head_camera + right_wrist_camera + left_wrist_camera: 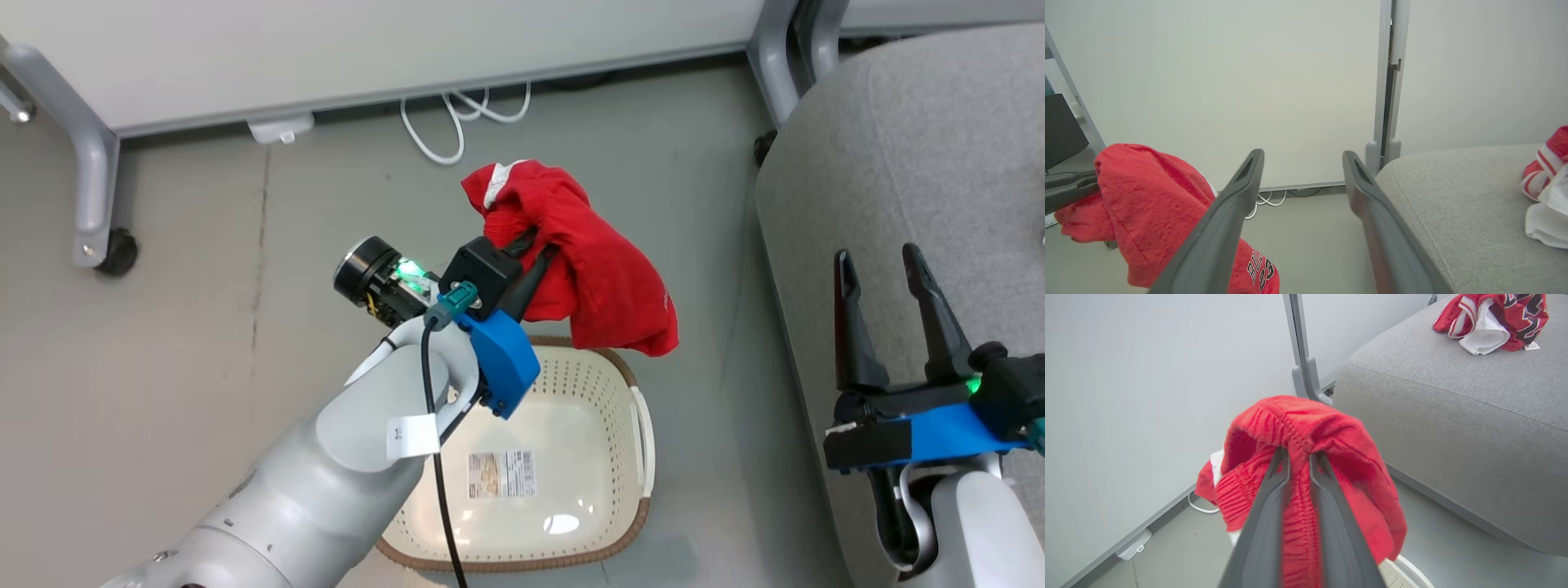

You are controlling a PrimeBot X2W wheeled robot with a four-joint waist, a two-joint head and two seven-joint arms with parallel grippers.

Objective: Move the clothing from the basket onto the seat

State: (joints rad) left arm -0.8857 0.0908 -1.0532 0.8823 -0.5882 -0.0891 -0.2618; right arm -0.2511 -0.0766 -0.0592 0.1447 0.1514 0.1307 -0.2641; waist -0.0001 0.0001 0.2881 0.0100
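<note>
Your left claw (1299, 457) is pinching the red garment (604, 269), with the fingers nearly pressed together on a fold of fabric. The cloth is draping over the fingertips and hanging in the air above the far rim of the basket (522, 563), left of the seat (922, 163). Your right claw (878, 260) is standing spread wide, gripping nothing, over the seat's edge. A second red-and-white garment (1490, 318) is lying bunched on the seat.

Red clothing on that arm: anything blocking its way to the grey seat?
Nothing visible does. The left gripper holds the clothing above the basket; bare floor lies between it and the seat. The right gripper hangs open over the seat.
</note>
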